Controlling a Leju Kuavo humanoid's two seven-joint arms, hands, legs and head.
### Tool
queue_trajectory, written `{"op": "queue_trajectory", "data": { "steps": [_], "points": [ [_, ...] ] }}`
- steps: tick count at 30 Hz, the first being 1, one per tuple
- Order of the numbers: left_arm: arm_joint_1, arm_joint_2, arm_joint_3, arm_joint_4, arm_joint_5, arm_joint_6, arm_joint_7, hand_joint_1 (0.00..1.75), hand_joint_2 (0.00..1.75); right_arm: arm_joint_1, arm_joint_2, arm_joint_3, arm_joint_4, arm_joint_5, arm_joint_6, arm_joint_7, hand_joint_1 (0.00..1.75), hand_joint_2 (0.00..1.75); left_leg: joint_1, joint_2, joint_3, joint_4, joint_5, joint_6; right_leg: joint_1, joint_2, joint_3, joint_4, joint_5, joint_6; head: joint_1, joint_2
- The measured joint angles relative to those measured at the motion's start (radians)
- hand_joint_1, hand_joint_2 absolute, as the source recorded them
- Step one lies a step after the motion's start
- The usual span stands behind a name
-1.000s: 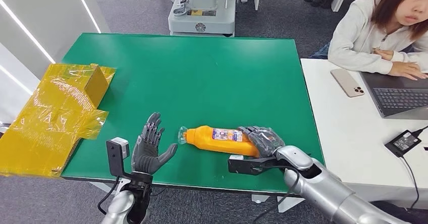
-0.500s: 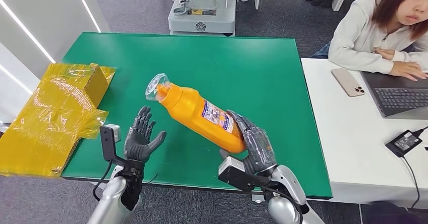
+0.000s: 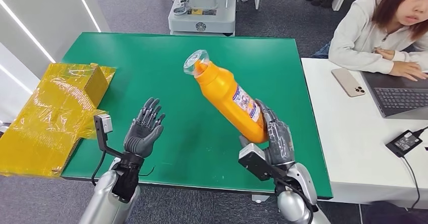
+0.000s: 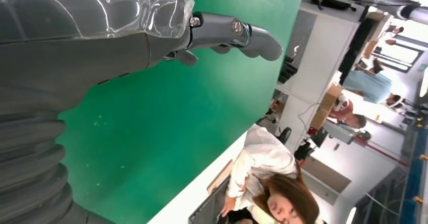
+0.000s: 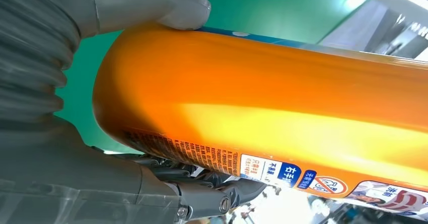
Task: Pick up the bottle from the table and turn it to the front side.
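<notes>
My right hand [image 3: 274,135] grips the base of an orange bottle [image 3: 228,95] and holds it in the air over the green table [image 3: 166,62]. The bottle tilts up and to the left, its clear cap toward the far side and a printed label on its right flank. In the right wrist view the thumb [image 5: 176,4] presses one side of the bottle [image 5: 282,98] and the dark fingers [image 5: 212,183] wrap the other. My left hand [image 3: 144,133] hovers over the table's near left part, fingers spread and empty. The left wrist view shows its fingers [image 4: 237,32] stretched out above the green surface.
A yellow wrapped box [image 3: 55,108] lies on the table's left end. To the right stands a white desk [image 3: 343,133] with a phone [image 3: 346,81], a laptop [image 3: 398,95] and a charger [image 3: 403,142]; a person [image 3: 383,27] sits there. A grey machine base [image 3: 202,12] stands beyond the table.
My right hand has lifted the bottle off the table and swung it from lying flat to steeply tilted. The left hand has shifted slightly and stays open.
</notes>
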Motion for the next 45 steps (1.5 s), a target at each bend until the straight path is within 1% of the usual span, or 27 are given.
{"op": "queue_trajectory", "data": {
  "steps": [3,6,11,13,16,22,28,32,36,42,45],
  "points": [
    [0.023,0.010,0.000,-0.030,0.013,-0.001,0.007,0.00,1.75,0.019,0.002,-0.047,-0.016,-0.017,-0.007,-0.011,1.75,1.75,0.000,0.000,0.000,0.000,0.000,0.000,0.000,0.000,0.000,0.000,0.000,0.000,0.000,0.000],
    [0.045,0.015,0.000,-0.049,0.015,-0.004,0.014,0.00,1.75,0.033,0.002,-0.088,-0.030,-0.051,0.007,-0.011,1.75,1.75,0.000,0.000,0.000,0.000,0.000,0.000,0.000,0.000,0.000,0.000,0.000,0.000,0.000,0.000],
    [0.038,0.012,-0.016,-0.054,-0.038,-0.014,0.015,0.00,1.75,0.050,0.007,-0.110,-0.014,-0.071,0.041,-0.021,1.75,1.75,0.000,0.000,0.000,0.000,0.000,0.000,0.000,0.000,-0.001,0.000,0.000,0.000,0.000,0.000],
    [0.012,0.003,-0.039,-0.045,-0.060,-0.017,0.012,0.00,1.75,0.047,0.019,-0.105,0.016,-0.069,0.043,-0.033,1.75,1.75,0.000,0.000,0.000,0.000,0.000,0.000,0.000,0.000,0.000,0.000,0.000,0.000,0.000,0.000],
    [-0.051,-0.019,-0.085,-0.002,-0.069,-0.020,0.005,0.00,1.75,0.019,0.046,-0.081,0.089,-0.078,0.043,-0.049,1.75,1.75,0.000,0.000,0.000,0.000,0.000,0.000,0.000,0.000,0.000,0.000,0.001,0.000,0.000,0.000],
    [-0.179,-0.077,-0.172,0.102,-0.050,-0.034,-0.002,0.00,1.75,-0.100,0.108,-0.002,0.279,-0.114,0.058,-0.059,1.75,1.75,0.000,0.000,0.000,0.001,0.002,0.001,0.000,0.000,0.000,0.000,0.002,0.000,0.000,0.000],
    [-0.260,-0.118,-0.214,0.214,0.016,-0.052,0.025,0.00,1.75,-0.190,0.161,0.048,0.443,-0.123,0.042,-0.054,1.75,1.75,0.000,0.000,0.000,0.001,0.001,0.001,0.000,0.000,0.000,0.000,0.002,0.000,0.000,0.000],
    [-0.292,-0.134,-0.220,0.321,0.092,-0.071,0.038,0.00,1.75,-0.217,0.177,0.065,0.524,-0.118,0.043,-0.026,1.75,1.75,0.000,0.000,0.000,0.001,0.001,0.001,0.000,0.000,0.000,0.000,0.001,0.001,0.000,0.000],
    [-0.308,-0.136,-0.228,0.397,0.104,-0.071,0.024,0.00,1.75,-0.226,0.183,0.071,0.575,-0.115,0.044,-0.017,1.75,1.75,0.000,0.000,0.000,0.001,0.001,0.001,0.000,0.000,-0.001,0.000,0.001,0.001,0.000,0.000],
    [-0.316,-0.136,-0.233,0.440,0.091,-0.061,0.013,0.00,1.75,-0.235,0.187,0.075,0.611,-0.108,0.044,-0.017,1.75,1.75,0.000,0.000,0.000,0.001,0.001,0.001,0.000,0.000,-0.001,0.000,0.001,0.001,0.000,0.000],
    [-0.319,-0.136,-0.243,0.452,0.032,-0.008,-0.024,0.00,1.75,-0.239,0.190,0.076,0.620,-0.104,0.045,-0.019,1.75,1.75,0.000,0.000,0.000,0.001,0.001,0.001,0.000,0.000,-0.001,0.000,0.001,0.001,0.000,0.000]
  ]
}}
